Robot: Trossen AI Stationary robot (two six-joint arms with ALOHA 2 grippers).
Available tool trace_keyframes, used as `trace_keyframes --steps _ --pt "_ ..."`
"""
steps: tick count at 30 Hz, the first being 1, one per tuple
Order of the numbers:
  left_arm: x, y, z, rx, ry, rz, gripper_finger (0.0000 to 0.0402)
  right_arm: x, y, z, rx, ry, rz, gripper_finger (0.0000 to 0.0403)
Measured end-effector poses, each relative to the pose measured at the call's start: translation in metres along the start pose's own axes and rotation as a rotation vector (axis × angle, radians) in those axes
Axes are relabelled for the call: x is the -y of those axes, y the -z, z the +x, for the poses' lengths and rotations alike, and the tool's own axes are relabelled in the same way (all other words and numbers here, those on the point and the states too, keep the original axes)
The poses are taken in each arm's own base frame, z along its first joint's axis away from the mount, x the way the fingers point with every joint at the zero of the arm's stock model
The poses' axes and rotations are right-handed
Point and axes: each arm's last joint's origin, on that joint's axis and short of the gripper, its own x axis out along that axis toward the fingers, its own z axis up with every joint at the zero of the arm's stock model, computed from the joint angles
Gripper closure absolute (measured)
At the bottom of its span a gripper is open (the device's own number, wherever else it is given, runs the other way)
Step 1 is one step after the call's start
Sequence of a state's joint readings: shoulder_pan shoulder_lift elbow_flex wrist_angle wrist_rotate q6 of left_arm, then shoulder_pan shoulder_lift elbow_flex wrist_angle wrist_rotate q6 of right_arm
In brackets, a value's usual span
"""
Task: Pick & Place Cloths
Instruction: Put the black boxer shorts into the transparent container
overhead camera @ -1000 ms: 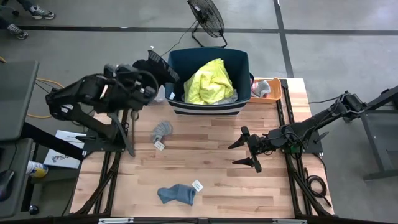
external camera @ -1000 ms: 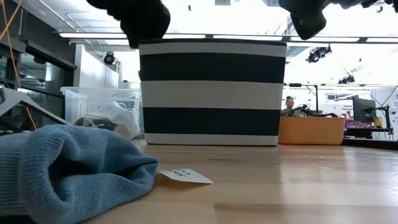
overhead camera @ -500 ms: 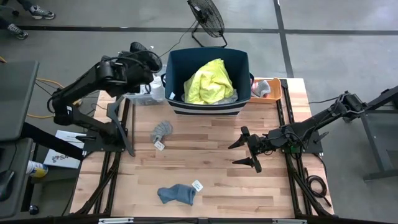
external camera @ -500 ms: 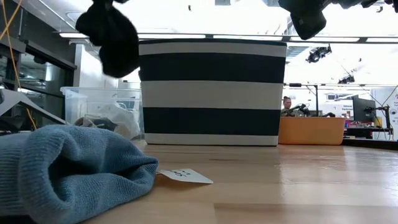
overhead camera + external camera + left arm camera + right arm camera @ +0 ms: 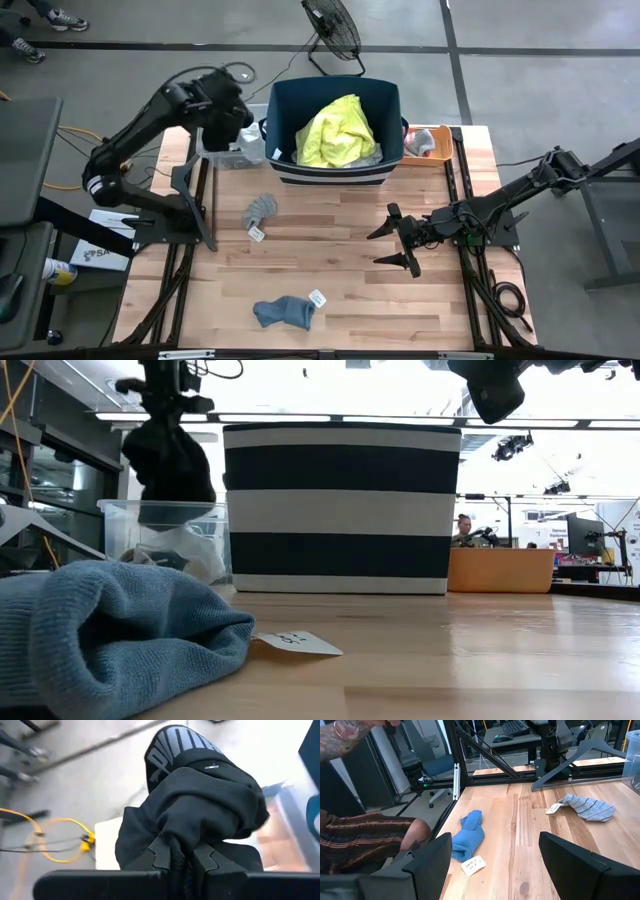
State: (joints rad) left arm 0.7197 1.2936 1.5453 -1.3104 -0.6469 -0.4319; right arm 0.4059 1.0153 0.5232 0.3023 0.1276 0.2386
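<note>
Black garment (image 5: 200, 805) — "PUMA" lettering — pinched in left tool (image 5: 182, 857).

A blue sock (image 5: 468, 836) and a grey striped sock (image 5: 587, 807) lie well apart on the wooden table (image 5: 530, 845).

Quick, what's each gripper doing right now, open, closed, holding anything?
Left gripper: closed on a black garment, up beside the navy tub.
Right gripper: open, holding nothing, over the table.
</note>
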Motion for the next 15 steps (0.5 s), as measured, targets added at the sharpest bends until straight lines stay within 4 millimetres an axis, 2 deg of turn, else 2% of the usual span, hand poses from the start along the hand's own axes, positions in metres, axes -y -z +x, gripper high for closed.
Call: trace_keyframes --steps 7,15 --pt "-0.003 -0.011 0.035 -0.158 0.112 -0.041 0.0383 0.0 0.0 0.0 0.0 0.0 0.0 0.0111" --pt "0.013 -0.018 0.074 -0.261 0.098 -0.012 0.0383 0.0 0.0 0.0 0.0 0.0 0.0 0.0111"
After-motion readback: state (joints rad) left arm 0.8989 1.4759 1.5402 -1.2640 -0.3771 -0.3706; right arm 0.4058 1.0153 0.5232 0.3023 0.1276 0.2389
